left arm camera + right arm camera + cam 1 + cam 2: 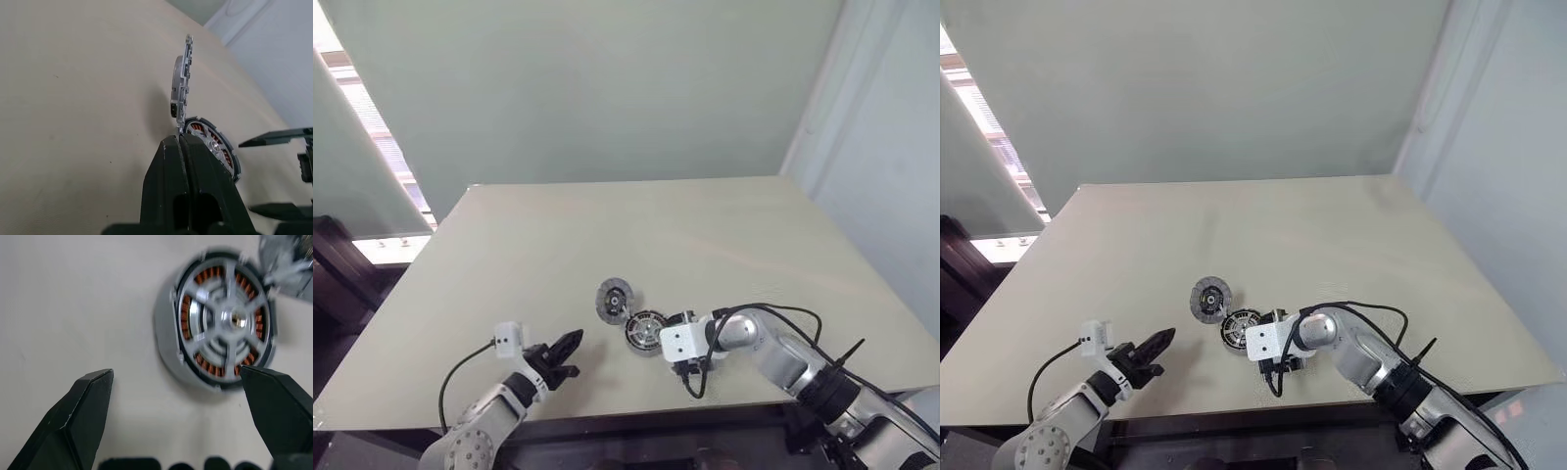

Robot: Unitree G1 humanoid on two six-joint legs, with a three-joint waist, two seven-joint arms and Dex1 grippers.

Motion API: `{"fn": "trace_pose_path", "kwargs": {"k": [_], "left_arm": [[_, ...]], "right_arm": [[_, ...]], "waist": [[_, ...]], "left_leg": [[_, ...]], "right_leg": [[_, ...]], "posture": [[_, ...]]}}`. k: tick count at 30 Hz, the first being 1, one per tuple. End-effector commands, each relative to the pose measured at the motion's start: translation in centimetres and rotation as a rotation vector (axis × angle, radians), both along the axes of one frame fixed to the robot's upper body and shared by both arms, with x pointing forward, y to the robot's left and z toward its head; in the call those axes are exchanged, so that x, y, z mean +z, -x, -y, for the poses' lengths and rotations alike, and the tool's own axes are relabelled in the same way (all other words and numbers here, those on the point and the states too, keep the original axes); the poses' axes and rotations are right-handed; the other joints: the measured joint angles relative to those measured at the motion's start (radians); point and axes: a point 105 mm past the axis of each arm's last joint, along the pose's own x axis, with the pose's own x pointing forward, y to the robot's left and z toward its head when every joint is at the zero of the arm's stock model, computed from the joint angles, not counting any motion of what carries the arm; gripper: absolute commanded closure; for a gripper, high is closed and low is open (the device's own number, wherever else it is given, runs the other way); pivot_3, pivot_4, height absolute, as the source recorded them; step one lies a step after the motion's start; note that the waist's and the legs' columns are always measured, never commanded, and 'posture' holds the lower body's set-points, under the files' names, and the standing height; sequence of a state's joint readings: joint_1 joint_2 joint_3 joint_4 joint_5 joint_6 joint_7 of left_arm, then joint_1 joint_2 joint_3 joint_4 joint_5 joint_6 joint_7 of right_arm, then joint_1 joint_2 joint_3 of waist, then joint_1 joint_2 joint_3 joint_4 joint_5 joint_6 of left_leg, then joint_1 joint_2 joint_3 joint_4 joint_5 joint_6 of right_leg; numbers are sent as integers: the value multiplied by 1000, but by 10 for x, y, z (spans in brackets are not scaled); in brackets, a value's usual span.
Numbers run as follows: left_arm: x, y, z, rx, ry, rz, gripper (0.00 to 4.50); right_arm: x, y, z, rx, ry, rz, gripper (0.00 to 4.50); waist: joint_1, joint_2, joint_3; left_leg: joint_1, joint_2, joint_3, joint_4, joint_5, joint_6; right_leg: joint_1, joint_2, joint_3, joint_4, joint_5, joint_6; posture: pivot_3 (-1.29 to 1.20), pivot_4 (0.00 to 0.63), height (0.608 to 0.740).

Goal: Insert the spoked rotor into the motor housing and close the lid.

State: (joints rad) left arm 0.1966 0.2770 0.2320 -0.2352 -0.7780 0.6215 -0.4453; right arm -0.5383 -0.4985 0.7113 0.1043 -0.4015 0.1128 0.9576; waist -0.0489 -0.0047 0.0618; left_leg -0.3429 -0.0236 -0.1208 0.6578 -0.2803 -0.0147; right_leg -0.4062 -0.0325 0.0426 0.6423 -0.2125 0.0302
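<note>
A: Where's your right gripper [176,421]?

B: Spread wide over the housing [217,318]; the rotor [227,320] sits inside it, on the copper windings, just ahead of your fingertips.

A: And the lid [614,300]?

B: Leaning against the housing's far side. Your left gripper [570,354] is pressed together, holding nothing, well apart.

No legible text, label, brand mark, number or sign appears on any surface shown. The motor housing [220,318], the lid [615,300] and the tabletop [724,225] all carry no readable marking.
</note>
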Motion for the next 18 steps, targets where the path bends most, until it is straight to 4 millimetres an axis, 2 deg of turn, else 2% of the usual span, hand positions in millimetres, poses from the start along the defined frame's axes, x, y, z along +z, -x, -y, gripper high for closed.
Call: {"fn": "trace_pose_path", "kwargs": {"k": [1, 18], "left_arm": [[6, -3, 1, -7, -19, 34, 4500], [5, -6, 1, -1, -35, 43, 4500]], "right_arm": [[5, -7, -3, 44, 23, 55, 15], [-8, -13, -10, 69, 37, 66, 15]], "waist": [[0, 0, 0], [-1, -1, -1]], "left_leg": [[0, 0, 0, 0, 0, 0], [3, 1, 0, 2, 1, -1]], "right_leg": [[0, 0, 0, 0, 0, 0], [2, 1, 0, 2, 0, 0]], "posture": [[0, 0, 740], [0, 0, 740]]}}
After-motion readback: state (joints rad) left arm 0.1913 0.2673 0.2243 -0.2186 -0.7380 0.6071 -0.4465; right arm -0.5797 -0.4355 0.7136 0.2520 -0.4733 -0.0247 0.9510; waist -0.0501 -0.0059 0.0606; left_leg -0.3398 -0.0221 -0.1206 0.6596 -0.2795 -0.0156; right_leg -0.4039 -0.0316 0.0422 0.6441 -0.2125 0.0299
